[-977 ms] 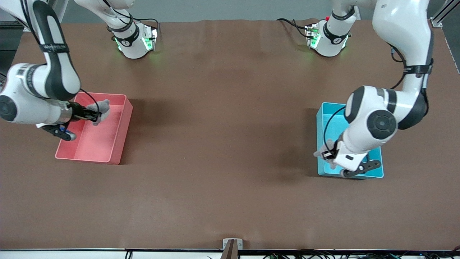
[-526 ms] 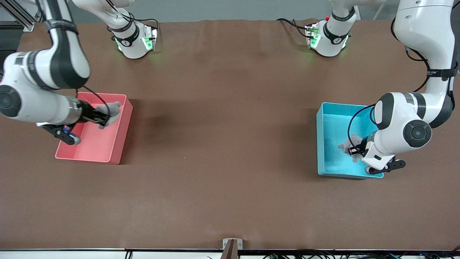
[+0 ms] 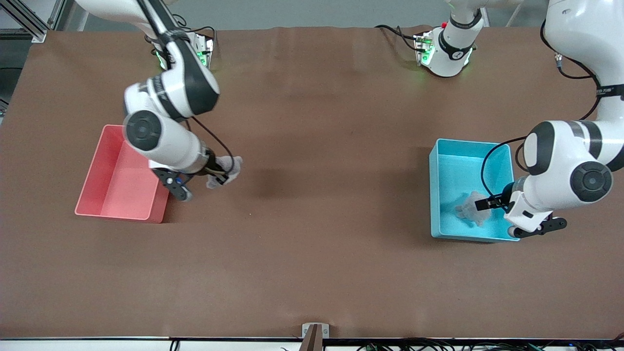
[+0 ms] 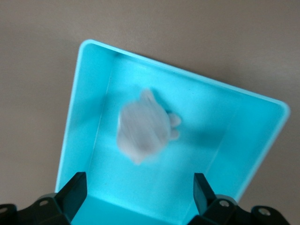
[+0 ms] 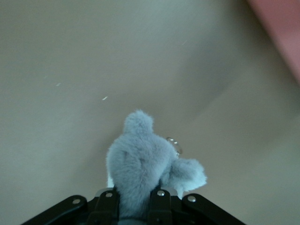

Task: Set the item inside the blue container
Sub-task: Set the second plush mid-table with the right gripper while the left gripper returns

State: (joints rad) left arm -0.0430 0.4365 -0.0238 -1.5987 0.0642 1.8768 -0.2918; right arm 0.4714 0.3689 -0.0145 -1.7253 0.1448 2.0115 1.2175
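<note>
I'm working in a robotics lab: brown-covered table (image 3: 312, 243), aluminium framing (image 3: 29, 17) at one corner, cables (image 3: 438, 345) along the near edge.

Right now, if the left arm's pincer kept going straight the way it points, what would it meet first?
Probably the grey plush toy falling into the blue container; the open left pincer points down at it, though depth is unclear.

Legible text: none. Small marks on black band of left arm (image 3: 611, 90) and on collars of both arm bases too small to read.
</note>
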